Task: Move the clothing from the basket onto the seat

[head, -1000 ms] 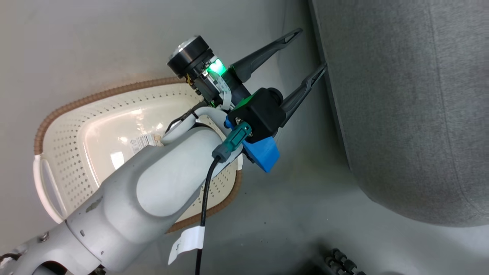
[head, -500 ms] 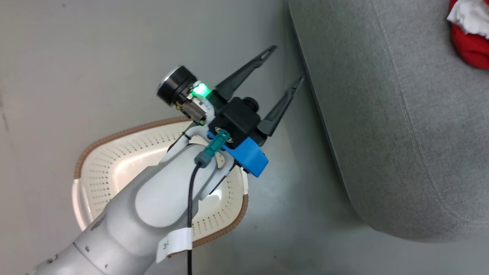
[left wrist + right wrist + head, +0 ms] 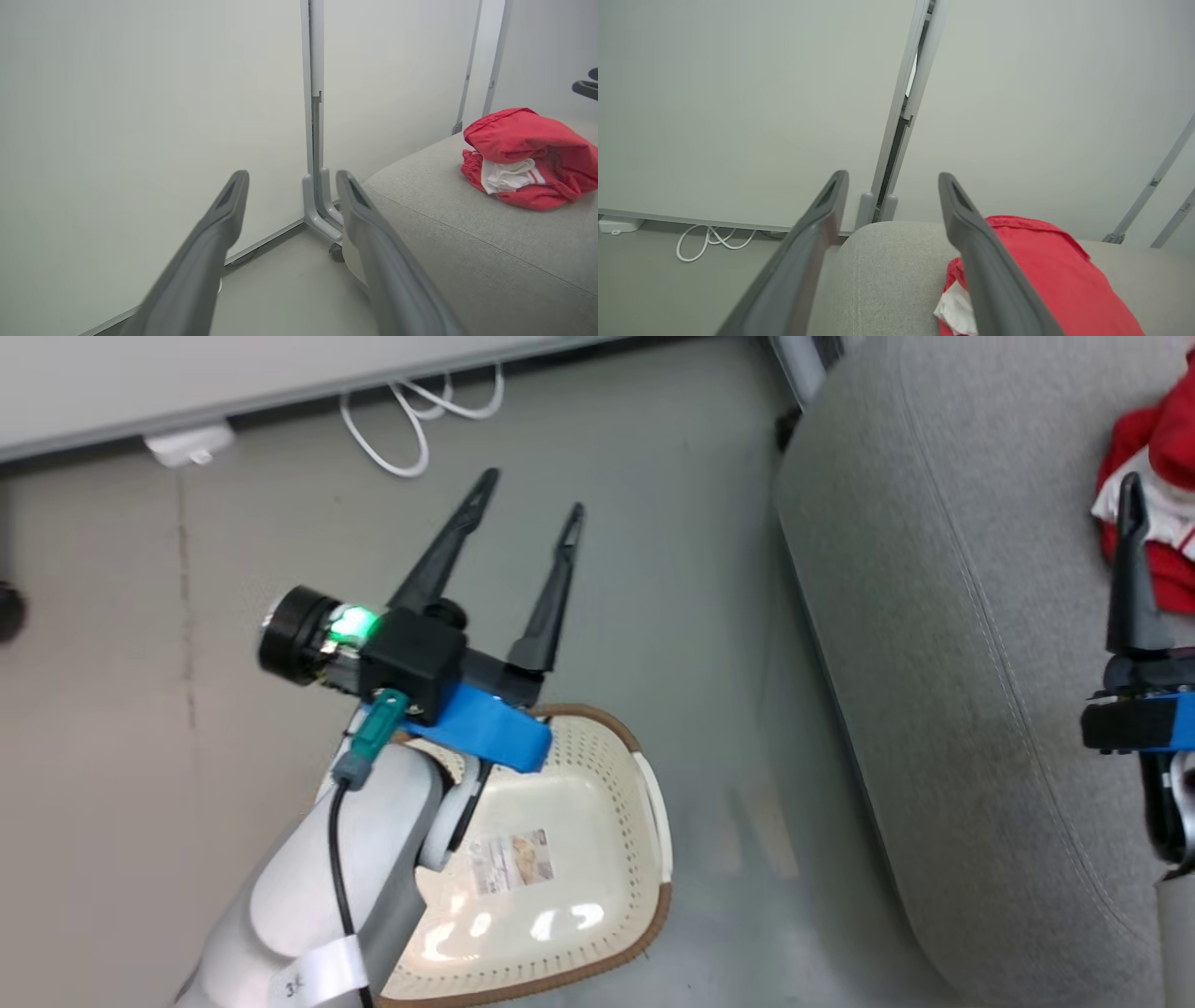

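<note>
Above the basket [image 3: 609,758], left gripper [image 3: 532,493], wide, empty, has turned from the seat [image 3: 934,663]; right gripper [image 3: 892,176] wide.

The basket [image 3: 597,775] is cream plastic, glossy enough inside to throw back the lights, edged in brown woven-look trim, with a paper label [image 3: 512,861] stuck on its bottom. The seat [image 3: 934,616] is matt grey cloth, coarse-woven and seamed. The clothing [image 3: 528,140] is soft red cloth, crumpled. The left tool [image 3: 532,493] has matt dark plastic fingers [image 3: 439,555]. The floor [image 3: 653,523] is smooth with a dull sheen
</note>
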